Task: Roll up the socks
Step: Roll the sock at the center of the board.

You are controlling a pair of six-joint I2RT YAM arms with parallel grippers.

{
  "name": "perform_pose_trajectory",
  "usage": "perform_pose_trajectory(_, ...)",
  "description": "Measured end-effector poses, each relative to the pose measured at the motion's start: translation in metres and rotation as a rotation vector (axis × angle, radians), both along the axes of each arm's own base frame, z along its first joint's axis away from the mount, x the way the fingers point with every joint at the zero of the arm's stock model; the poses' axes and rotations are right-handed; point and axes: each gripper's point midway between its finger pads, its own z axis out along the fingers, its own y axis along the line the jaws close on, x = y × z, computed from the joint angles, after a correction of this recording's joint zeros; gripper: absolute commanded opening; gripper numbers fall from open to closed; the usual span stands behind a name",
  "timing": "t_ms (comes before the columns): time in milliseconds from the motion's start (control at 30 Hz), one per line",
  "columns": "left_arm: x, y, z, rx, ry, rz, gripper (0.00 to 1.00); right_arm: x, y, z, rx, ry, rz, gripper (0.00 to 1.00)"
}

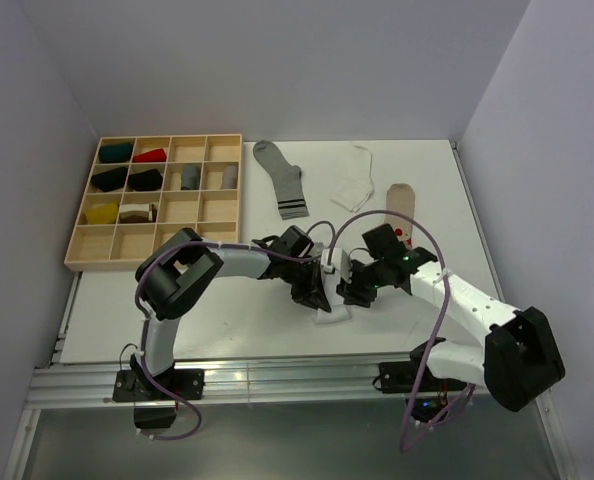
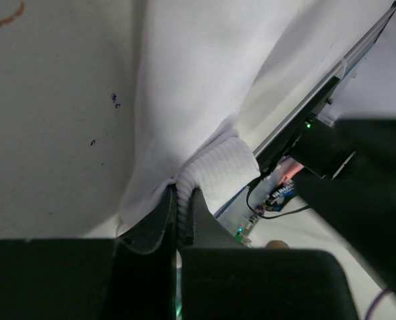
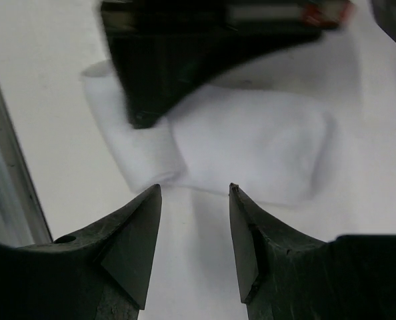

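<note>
Far left: the wooden compartment tray [image 1: 97,264] is holding rolled socks [image 1: 149,155] in eight of its compartments, while the others are showing bare wood. I am counting those as finished.

Left of centre: a grey sock with dark stripes [image 1: 280,178] is lying flat at the back of the table [image 1: 207,320], not yet rolled.

Centre, near edge: the left gripper [image 1: 312,290] [image 2: 181,200] is pinching the ribbed cuff [image 2: 215,167] of a white sock [image 1: 332,318] [image 2: 185,100] [image 3: 251,147], its jaws pressed together on the fabric. The cuff end is looking folded over once, with the foot spread flat on the table, so I am judging this roll as barely begun.

Just to the right: the right gripper [image 1: 352,292] [image 3: 193,190] is hovering at the sock's edge, jaws partly spread and nothing between them.

Right, at the back: a second white sock [image 1: 355,180] is lying crumpled, and a beige sock with a red-patterned end [image 1: 400,212] is lying flat beside it. Both are waiting to be rolled, so three loose socks plus the one in hand are remaining.
</note>
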Motion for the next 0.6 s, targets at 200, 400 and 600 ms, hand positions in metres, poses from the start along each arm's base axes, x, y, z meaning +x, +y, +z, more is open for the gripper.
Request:
perform_pose_trajectory(200,-0.007,0.000,-0.001,-0.001,0.070,-0.001,0.00,-0.030,0.024,-0.009,-0.041,-0.013,0.160,0.55)
perform_pose_trajectory(400,-0.009,0.000,-0.001,0.000,0.100,0.006,0.00,-0.048,0.033,-0.016,-0.080,-0.022,0.244,0.55)
perform_pose_trajectory(600,-0.008,0.000,-0.001,-0.007,0.126,0.005,0.00,-0.058,0.039,-0.021,-0.112,-0.027,0.294,0.55)
